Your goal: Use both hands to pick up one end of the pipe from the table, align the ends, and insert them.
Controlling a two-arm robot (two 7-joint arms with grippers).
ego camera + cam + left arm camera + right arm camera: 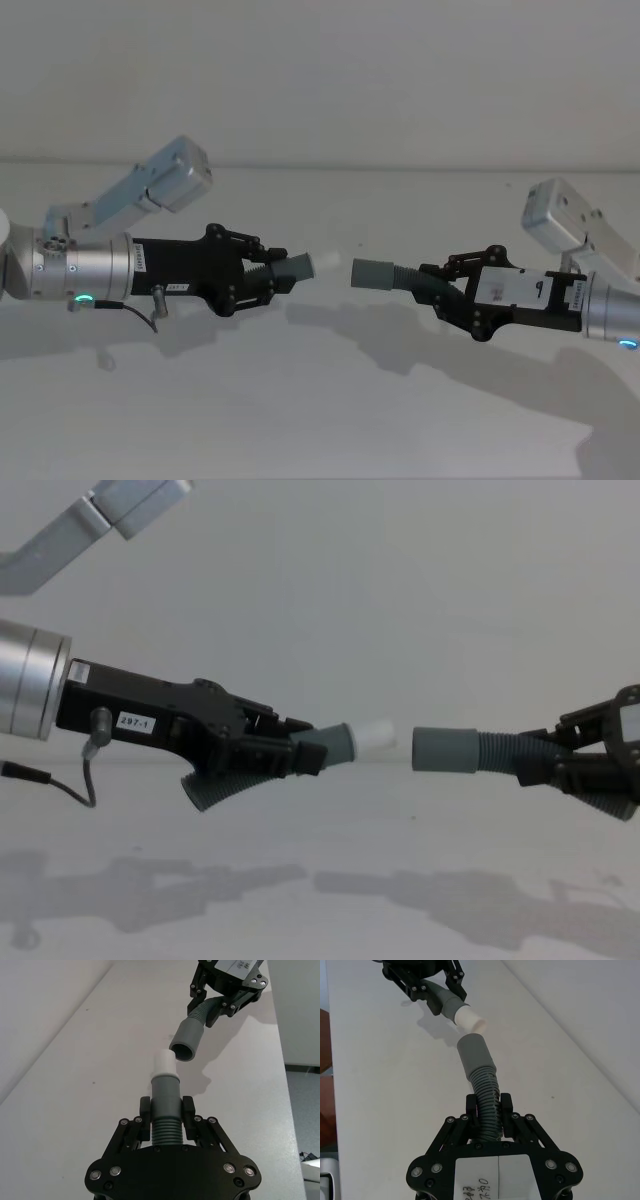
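Both pipe pieces are held in the air above the white table (320, 420). My left gripper (268, 277) is shut on the ribbed hose piece (165, 1130) whose tapered grey collar (165, 1087) ends in a white tip (163, 1063). My right gripper (438, 284) is shut on the other ribbed hose piece (487, 1097), whose wider grey cuff (475, 1052) faces the white tip. The two ends point at each other with a small gap between them, seen from the side as tip (375, 737) and cuff (445, 749), roughly level. In the left wrist view the cuff's open mouth (183, 1053) sits slightly to one side of the tip.
A pale grey wall (320, 80) rises behind the table. The shadows of both arms fall on the table below them. A thin black cable (70, 785) hangs from the left wrist.
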